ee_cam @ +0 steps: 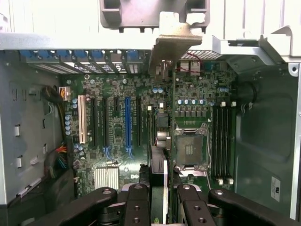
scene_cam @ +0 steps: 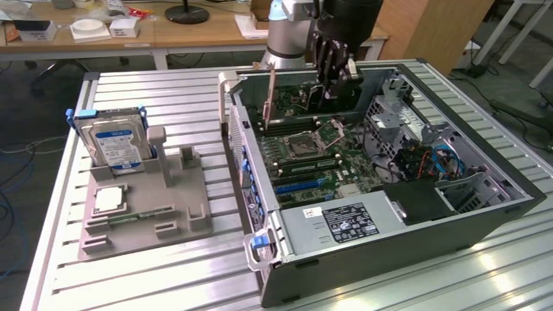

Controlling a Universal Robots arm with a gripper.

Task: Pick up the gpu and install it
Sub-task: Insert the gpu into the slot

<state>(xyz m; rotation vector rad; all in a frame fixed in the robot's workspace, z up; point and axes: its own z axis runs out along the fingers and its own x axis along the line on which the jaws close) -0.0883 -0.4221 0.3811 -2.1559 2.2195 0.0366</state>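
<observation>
While hovering over green motherboard (scene_cam: pixel 346 155) inside open dark-grey computer case (scene_cam: pixel 415 249), black two-finger gripper (scene_cam: pixel 331 91) is clamping thin flat dark gpu (ee_cam: pixel 160 169) edge-on, long axis pointing at rear wall with blue tabs (ee_cam: pixel 75 55). Long blue expansion slot (ee_cam: pixel 127 120) is sitting parallel, on near side, imo.

The table (scene_cam: pixel 173 91) is a top of ribbed, silver-grey metal slats running lengthwise. Two things stand directly on it, well apart: toward the exterior view's left, a flat grey parts holder (scene_cam: pixel 164 194) with upright posts and slots; toward the exterior view's right, an open computer case (scene_cam: pixel 484 214) lying on its side, dark-walled, its open face turned upward.
</observation>
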